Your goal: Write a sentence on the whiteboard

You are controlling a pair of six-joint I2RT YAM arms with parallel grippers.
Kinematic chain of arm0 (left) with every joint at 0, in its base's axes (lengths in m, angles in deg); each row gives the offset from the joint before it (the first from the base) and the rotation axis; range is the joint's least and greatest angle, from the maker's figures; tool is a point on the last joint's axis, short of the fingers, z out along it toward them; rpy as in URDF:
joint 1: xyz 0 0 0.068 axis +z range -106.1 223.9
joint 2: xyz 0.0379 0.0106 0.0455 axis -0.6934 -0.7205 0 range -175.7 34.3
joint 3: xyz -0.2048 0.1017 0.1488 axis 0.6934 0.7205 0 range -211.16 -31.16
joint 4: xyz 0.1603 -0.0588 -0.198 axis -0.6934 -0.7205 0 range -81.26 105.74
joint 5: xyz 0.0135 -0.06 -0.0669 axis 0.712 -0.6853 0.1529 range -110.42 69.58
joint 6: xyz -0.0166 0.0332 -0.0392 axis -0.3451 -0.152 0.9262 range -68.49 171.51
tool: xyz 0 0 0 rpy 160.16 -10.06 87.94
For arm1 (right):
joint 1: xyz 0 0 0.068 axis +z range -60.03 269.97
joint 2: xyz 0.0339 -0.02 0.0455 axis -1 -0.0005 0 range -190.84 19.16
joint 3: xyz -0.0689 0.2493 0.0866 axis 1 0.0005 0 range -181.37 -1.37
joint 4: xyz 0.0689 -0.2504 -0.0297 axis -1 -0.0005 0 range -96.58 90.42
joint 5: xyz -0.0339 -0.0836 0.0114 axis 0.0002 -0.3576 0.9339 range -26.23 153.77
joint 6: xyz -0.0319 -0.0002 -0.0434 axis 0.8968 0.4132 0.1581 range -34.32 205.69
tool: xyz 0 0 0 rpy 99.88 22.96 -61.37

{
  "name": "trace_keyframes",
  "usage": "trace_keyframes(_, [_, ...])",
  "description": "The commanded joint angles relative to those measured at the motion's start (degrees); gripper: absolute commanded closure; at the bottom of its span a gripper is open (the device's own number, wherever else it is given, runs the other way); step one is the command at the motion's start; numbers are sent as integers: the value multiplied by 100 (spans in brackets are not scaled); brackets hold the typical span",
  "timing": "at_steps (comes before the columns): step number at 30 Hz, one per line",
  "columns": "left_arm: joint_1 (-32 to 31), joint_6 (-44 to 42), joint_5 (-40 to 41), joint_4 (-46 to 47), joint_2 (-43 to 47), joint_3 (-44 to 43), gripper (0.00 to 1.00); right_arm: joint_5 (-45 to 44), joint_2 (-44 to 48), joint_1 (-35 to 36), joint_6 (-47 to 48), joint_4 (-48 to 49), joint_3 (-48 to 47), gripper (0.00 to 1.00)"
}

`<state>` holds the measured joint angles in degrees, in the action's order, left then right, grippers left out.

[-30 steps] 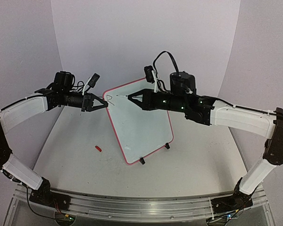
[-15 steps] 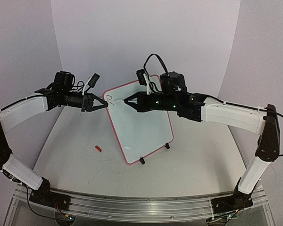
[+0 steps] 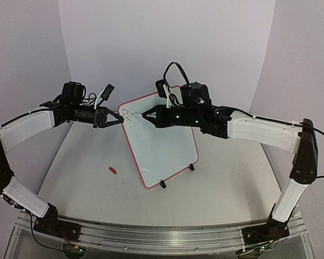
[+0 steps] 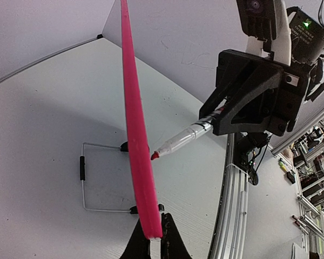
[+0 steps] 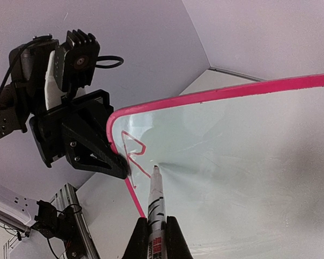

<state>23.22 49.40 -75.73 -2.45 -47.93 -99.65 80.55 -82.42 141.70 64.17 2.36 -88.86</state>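
Seen from above, the whiteboard stands tilted on its feet in the middle of the table. Both arms reach in from either side of it with their forearms almost level. The left gripper has its jaws pinching the board's rim at the upper left corner. The right gripper points leftward at the board's face, just right of that corner. A red cap lies on the table, left of the board's lower edge.

The left wrist view looks along the board edge-on. Its jaws are clamped on the red rim, and the marker has its tip just beside the writing face; I cannot tell whether it touches. A wire stand lies on the table behind the board.

The right wrist view shows the jaws pressed on the marker barrel. The tip sits just right of a red "R", which is all there is of the sentence, near the board's upper left corner.

As I judge it, too firm a push could rock or twist the board, since it is held at one corner only, and skew the strokes. Too light a touch would leave gaps. The barrel might also slide in the jaws.
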Motion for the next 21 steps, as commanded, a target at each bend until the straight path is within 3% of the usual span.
trace_keyframes(1, [-49, -272, 9, -210, 102, 44, 100, -289, -22, -22, -32, 49, -218, 100])
trace_keyframes(21, [-49, -281, 2, -211, 129, 46, 100, -471, 72, -31, -86, 57, -79, 100])
